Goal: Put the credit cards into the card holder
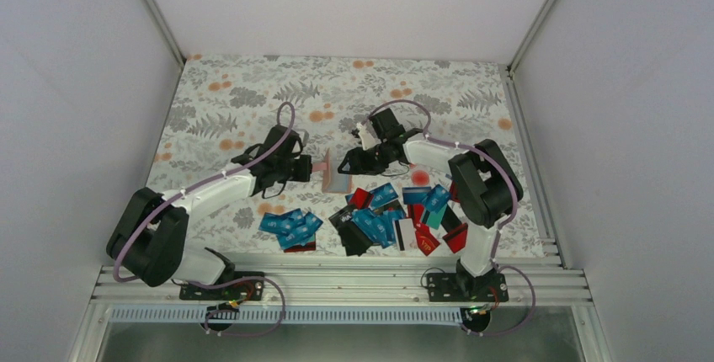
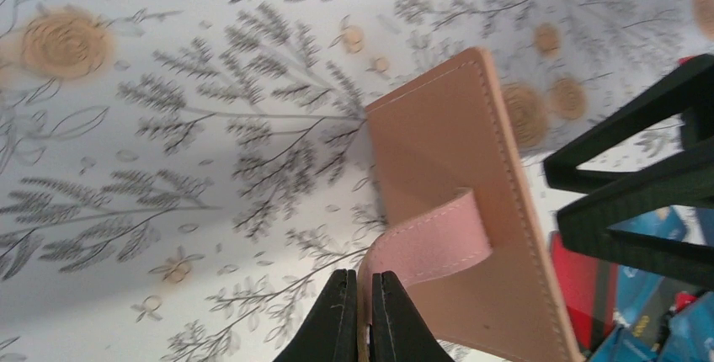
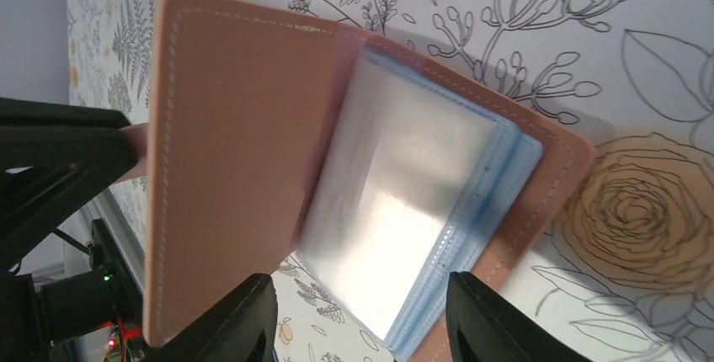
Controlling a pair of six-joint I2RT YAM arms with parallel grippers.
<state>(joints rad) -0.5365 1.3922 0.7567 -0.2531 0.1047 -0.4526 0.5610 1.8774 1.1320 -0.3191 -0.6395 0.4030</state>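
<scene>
The tan-pink card holder (image 1: 333, 173) stands open on the floral table between both arms. My left gripper (image 1: 310, 168) is shut on the holder's pink strap (image 2: 429, 240), lifting its cover (image 2: 455, 160); the gripper itself shows in the left wrist view (image 2: 364, 316). My right gripper (image 1: 347, 164) is open and empty just right of the holder; in the right wrist view it (image 3: 362, 316) faces the clear plastic sleeves (image 3: 404, 185) inside the cover (image 3: 227, 168). The credit cards, blue, teal, red and black, lie in a pile (image 1: 396, 215) and a smaller blue group (image 1: 290, 226).
The floral tablecloth (image 1: 253, 101) stretches to the back. White walls enclose the left, right and far sides. A metal rail (image 1: 337, 282) runs along the near edge by the arm bases.
</scene>
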